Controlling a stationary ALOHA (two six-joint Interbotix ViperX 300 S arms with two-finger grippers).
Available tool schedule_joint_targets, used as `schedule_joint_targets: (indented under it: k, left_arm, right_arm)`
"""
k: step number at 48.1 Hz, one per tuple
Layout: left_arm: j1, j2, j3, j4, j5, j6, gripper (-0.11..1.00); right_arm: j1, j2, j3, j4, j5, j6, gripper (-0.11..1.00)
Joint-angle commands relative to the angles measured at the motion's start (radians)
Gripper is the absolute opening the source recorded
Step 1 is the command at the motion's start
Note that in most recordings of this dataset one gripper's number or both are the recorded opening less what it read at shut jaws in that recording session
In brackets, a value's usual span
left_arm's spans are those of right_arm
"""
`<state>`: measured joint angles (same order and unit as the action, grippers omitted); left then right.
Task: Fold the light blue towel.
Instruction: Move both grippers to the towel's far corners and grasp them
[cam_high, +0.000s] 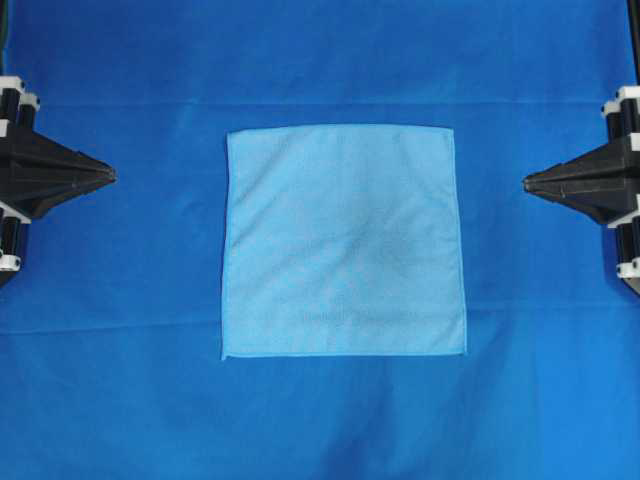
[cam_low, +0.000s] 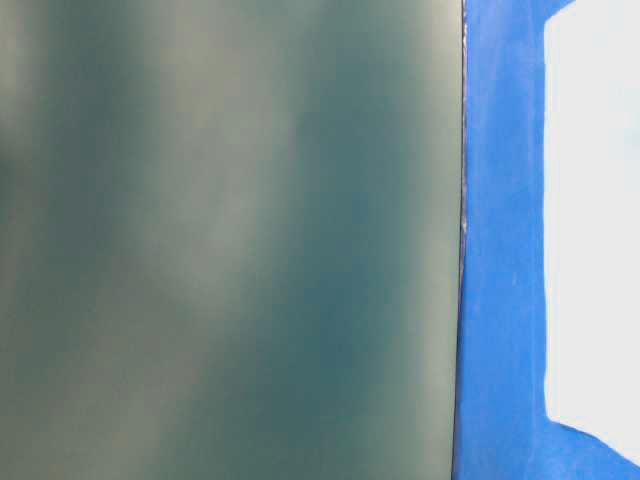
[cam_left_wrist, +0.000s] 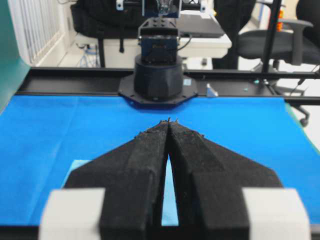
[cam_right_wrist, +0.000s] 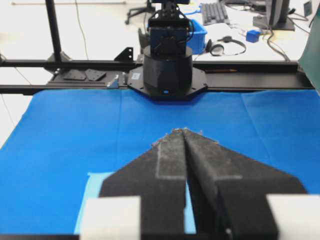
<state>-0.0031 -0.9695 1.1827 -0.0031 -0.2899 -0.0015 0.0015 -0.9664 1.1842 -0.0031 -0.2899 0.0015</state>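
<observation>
Light blue towel (cam_high: 344, 240), a pale sky-blue square microfibre cloth with stitched edges: lies flat and fully spread at the middle of the counter, on the darker royal-blue table sheet (cam_high: 320, 60). Its near edge runs parallel to the counter's near edge. No fold made yet, as far as the cloth shows.

Towel corners all look flush to the sheet; none lifted. A faint grey shading marks the centre of the cloth. The sheet itself shows straight crease lines running side to side behind and under the towel.

Left pincer (cam_high: 112, 177), black, tapered: at the counter's left edge, tips pressed together, holding nothing, well apart from the towel. Right pincer (cam_high: 527, 183), same build: at the counter's right edge, tips together, empty, also well apart from the cloth. Both sit level with the towel's far half.

Judgement on doing the first step well: spread the pincers before descending, take two corners along one edge, one per arm, pinching only the towel and not the sheet beneath. Lift both together, carry evenly to the opposite edge, keep the cloth taut between them so the edges line up.

Table-level view: mostly blocked by a blurred dark green surface; little usable.
</observation>
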Motion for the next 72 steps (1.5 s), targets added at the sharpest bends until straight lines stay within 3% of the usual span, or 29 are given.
schedule_joint_targets:
  k: [1,8,16,31,36,45,47,50,63,72]
  left_arm:
    - [0.005,0.037,-0.028,-0.028,-0.014,-0.012,0.0]
    - [0.026,0.091,-0.032,-0.028,-0.017,-0.012,0.0]
    - [0.106,0.178,-0.032,-0.026,-0.017,-0.014,0.0]
    - [0.25,0.436,-0.052,-0.034,-0.063,-0.015,0.01]
    - [0.281,0.546,-0.071,-0.037,-0.098,-0.015,0.16]
    - [0.327,0.73,-0.118,-0.038,-0.117,-0.026,0.69]
    - [0.337,0.776,-0.133,-0.038,-0.126,-0.029,0.79]
    - [0.351,0.834,-0.147,-0.038,-0.141,-0.029,0.9]
    - [0.39,1.014,-0.189,-0.038,-0.172,-0.031,0.89]
    - [0.407,1.075,-0.202,-0.037,-0.166,-0.029,0.86]
  right_arm:
    - [-0.005,0.008,-0.031,0.005,-0.008,0.002,0.0]
    - [-0.069,0.014,-0.04,0.009,0.064,0.009,0.0]
    - [-0.167,0.066,-0.035,0.02,0.152,0.034,0.0]
    - [-0.368,0.314,-0.037,0.02,0.179,0.063,0.01]
    - [-0.41,0.413,-0.048,0.017,0.175,0.06,0.05]
    - [-0.454,0.6,-0.092,-0.002,0.173,0.052,0.56]
    - [-0.459,0.638,-0.103,-0.006,0.17,0.051,0.61]
    - [-0.465,0.692,-0.117,-0.017,0.164,0.049,0.61]
    - [-0.48,0.89,-0.158,-0.041,0.091,0.049,0.57]
    - [-0.488,0.953,-0.166,-0.044,0.069,0.048,0.57]
